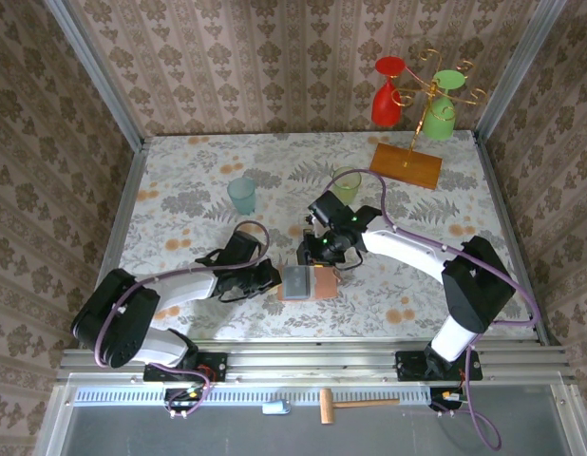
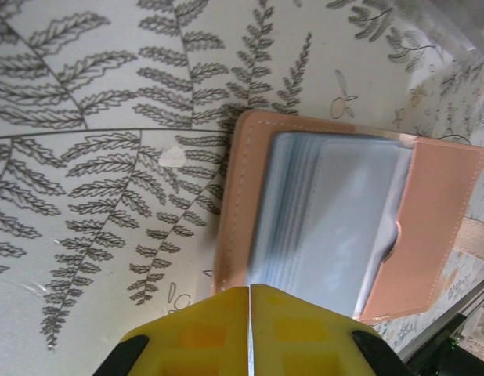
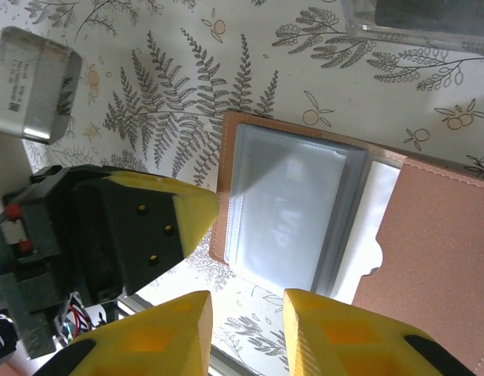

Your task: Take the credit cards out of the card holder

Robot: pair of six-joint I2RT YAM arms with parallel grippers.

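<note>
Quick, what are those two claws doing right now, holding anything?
Left gripper: closed, tips at the edge of the card holder; whether it pinches that edge cannot be told.
Right gripper: open, holding nothing.

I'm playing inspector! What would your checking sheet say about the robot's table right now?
surface: flowery tablecloth, flat, no spills seen.
job's things: card holder lies open on the cloth; a pale card shows inside its clear pocket.
clutter: teal cup, green cup, orange stand carrying a red glass and a green glass, clear tray.
tools: left tool shut, at the holder's edge; right tool open beside the holder, holding nothing.
cables: purple cables loop along both arms.
surroundings: patterned walls; small mallet on the grey ledge by the arm bases.
</note>
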